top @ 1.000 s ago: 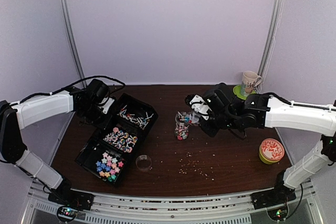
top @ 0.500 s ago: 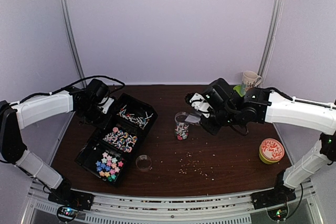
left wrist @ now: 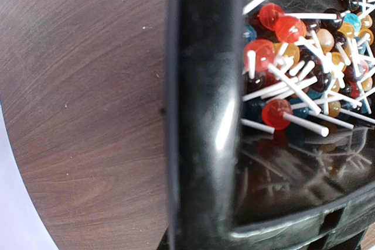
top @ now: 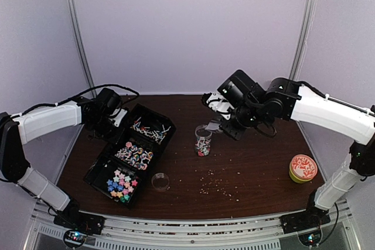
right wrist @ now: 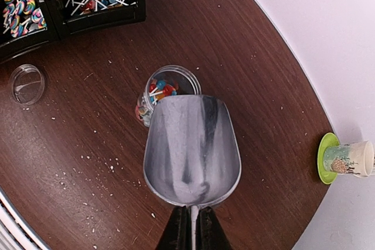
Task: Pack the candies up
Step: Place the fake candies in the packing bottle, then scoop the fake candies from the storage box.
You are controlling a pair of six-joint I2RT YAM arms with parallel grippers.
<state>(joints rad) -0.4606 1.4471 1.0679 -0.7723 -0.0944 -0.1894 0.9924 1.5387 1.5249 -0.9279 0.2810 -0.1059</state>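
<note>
At table (right wrist: 246, 68) centre, holds scoop (right wrist: 191, 147) near jar (right wrist: 183, 74) of candies (right wrist: 158, 91), right tool (right wrist: 191, 213) pinched shut on its handle; at 9 o'clock, grips tray (left wrist: 202, 115) rim with left tool (top: 117, 118), nearly closed.

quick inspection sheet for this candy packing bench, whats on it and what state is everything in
surface: dark wooden table, pale crumbs scattered near the front
job's things: candies sorted in a black three-part tray; some in the clear jar mid-table; empty metal scoop held at the jar's mouth
clutter: loose clear lid beside the tray; mug on a green coaster; round patterned tin
grippers: right gripper shut on the scoop's handle; left gripper shut at the tray's far wall, apparently pinching it
cables: black cable looping above the left arm, off the table
surroundings: plain pale walls; metal rail along the near edge
</note>
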